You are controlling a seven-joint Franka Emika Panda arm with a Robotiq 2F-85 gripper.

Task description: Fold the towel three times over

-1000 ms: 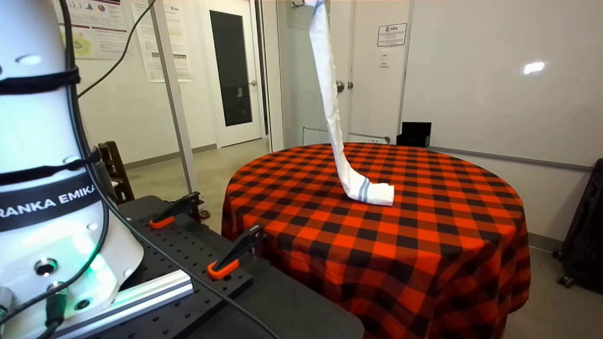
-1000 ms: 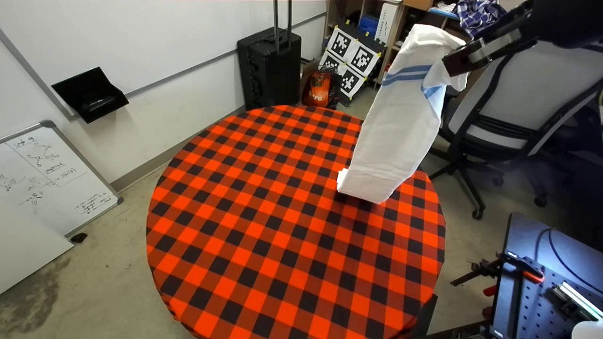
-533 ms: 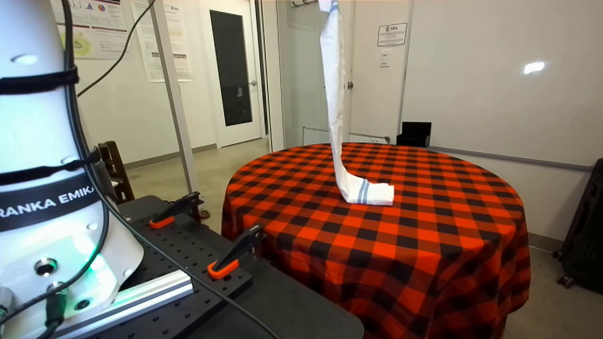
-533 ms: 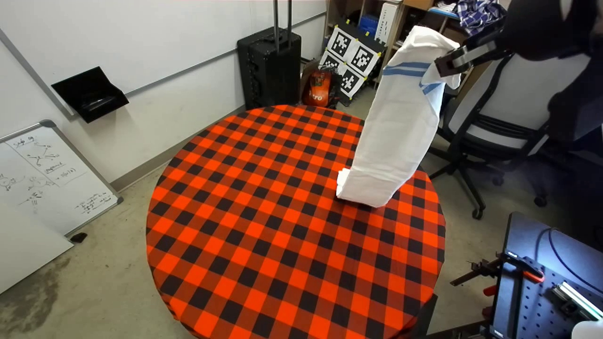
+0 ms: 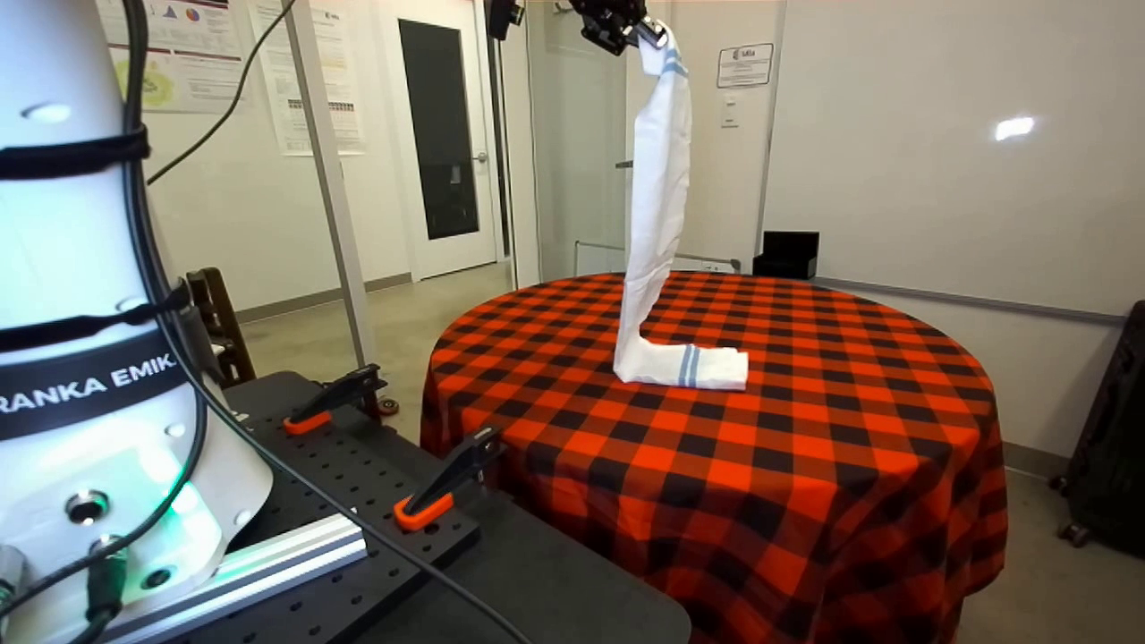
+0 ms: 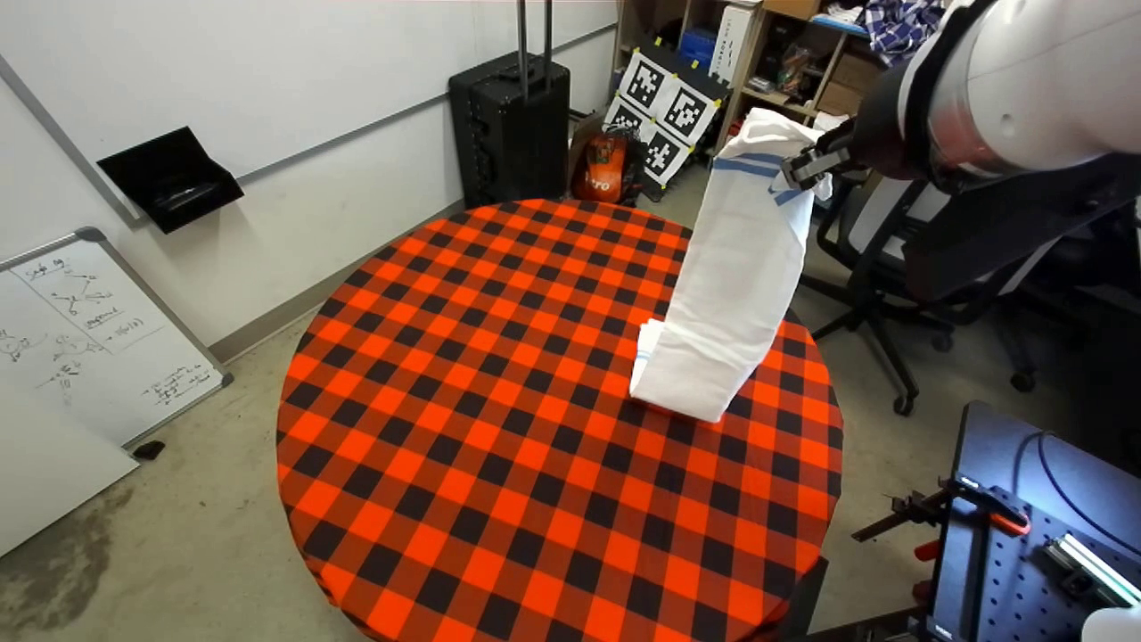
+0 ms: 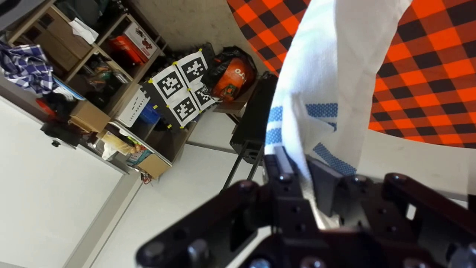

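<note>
The hand is clamped on the towel, pinching it at one side of its upper end, close to the pair of blue stripes there; in the wrist view the white fabric runs creased into the grip, with stripes just beyond it. In an exterior view a small corner of that end hangs beneath the hand. From the grip the towel hangs as a long pale strip, nearly upright when seen from the side, and then bends sharply, so that its lower stretch lies flat on the round surface, a second pair of blue stripes just short of the tip. That stretch sits off the middle, toward the side where an office chair stands. A red-and-black checked tablecloth covers the surface and hangs over its edge. The white arm, black at the wrist, leads to the hand in an exterior view, partly covering the chair. Its base, lit green in places, stands on a black perforated plate that carries clamps with orange ends. Farther out are a black case with an upright handle, a board of square markers near it, shelves with boxes, and a large whiteboard with a black holder at its lower edge.
</note>
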